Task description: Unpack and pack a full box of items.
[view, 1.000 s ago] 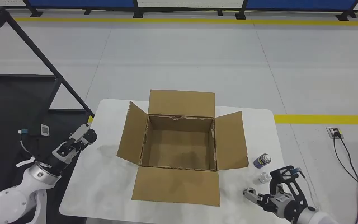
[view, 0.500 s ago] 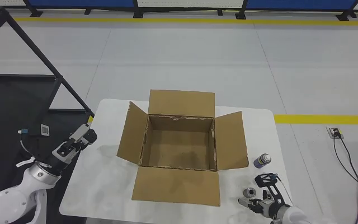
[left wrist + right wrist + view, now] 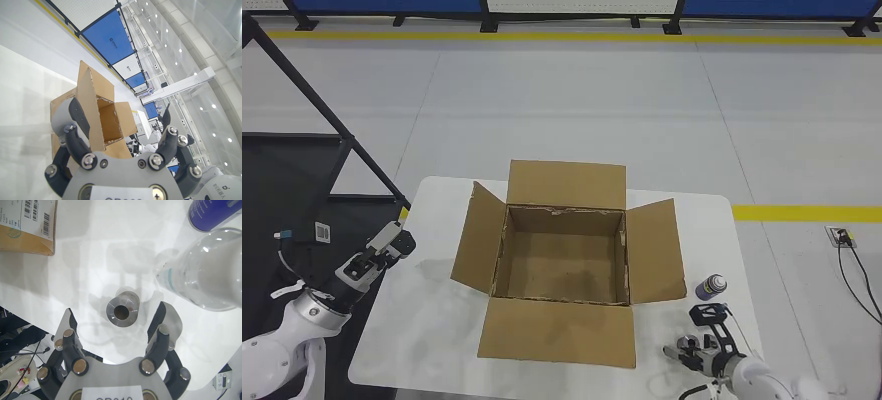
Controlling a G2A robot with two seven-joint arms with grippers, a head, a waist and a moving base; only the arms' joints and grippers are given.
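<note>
The white table stands on a pale grey floor. Beyond its far side a yellow line runs along the foot of blue panels — another yellow stripe lies off its right side. Near that stripe sits a floor socket with a black cable. Left of the table, a black tube frame rises over a dark sheet. Past the table's near edge — lower down — lies a cream cloth bag.

White arms; right gripper grey-plated, black ribbed pads, copper-coloured screws.

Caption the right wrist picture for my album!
Open right gripper over a small metal cylinder, beside a clear bottle.
</note>
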